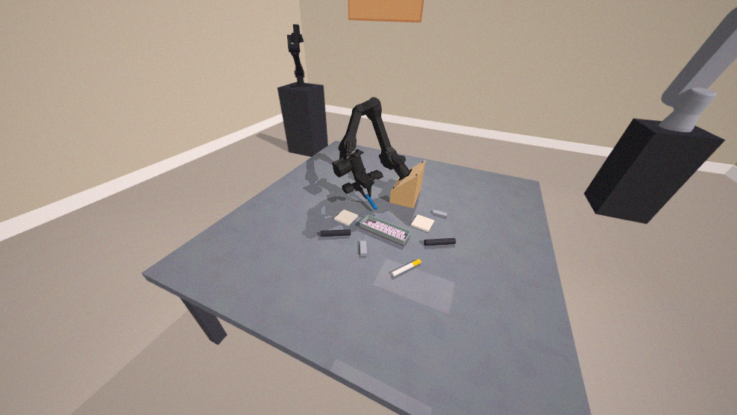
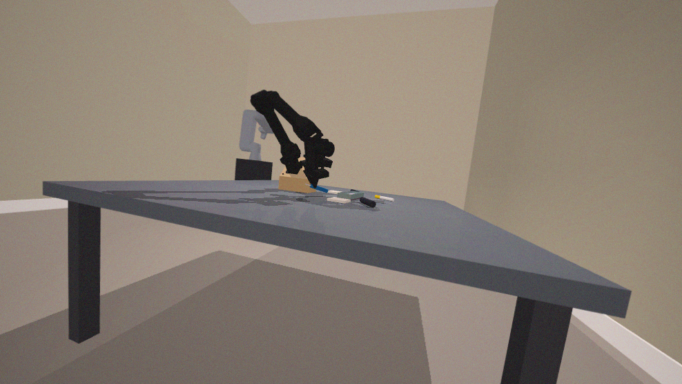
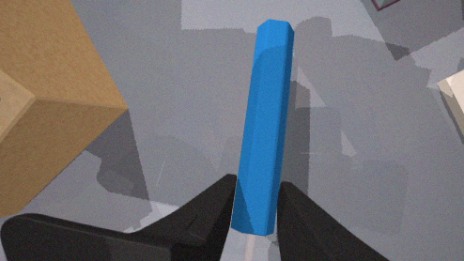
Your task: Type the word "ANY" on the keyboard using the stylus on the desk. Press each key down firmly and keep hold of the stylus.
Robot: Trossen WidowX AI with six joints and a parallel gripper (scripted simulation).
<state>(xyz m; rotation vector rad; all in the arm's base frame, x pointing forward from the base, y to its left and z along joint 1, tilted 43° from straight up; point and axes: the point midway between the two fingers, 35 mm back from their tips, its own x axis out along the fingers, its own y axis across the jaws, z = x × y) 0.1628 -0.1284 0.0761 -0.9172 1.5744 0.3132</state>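
My gripper (image 1: 367, 194) (image 2: 315, 186) (image 3: 256, 187) is shut on the blue stylus (image 1: 371, 201) (image 2: 319, 188) (image 3: 268, 113). The fingers hold it near one end, and a thin pale tip shows behind that end in the wrist view. The stylus is tilted above the table, between the wooden base block and the keyboard. The keyboard (image 1: 384, 229) (image 2: 350, 195) has a grey-green case and pale pink keys. Only a corner of its case shows at the top right of the wrist view, and the letters cannot be read in any view now.
The wooden block (image 1: 405, 192) (image 2: 293, 184) (image 3: 61, 122) stands under the arm's base. Cream pads (image 1: 345, 217) (image 1: 423, 223) flank the keyboard. Black rods (image 1: 335, 233) (image 1: 440, 241), grey blocks (image 1: 363, 248) (image 1: 438, 213) and a white-and-yellow marker (image 1: 406, 268) lie around it on the table (image 1: 268, 268).
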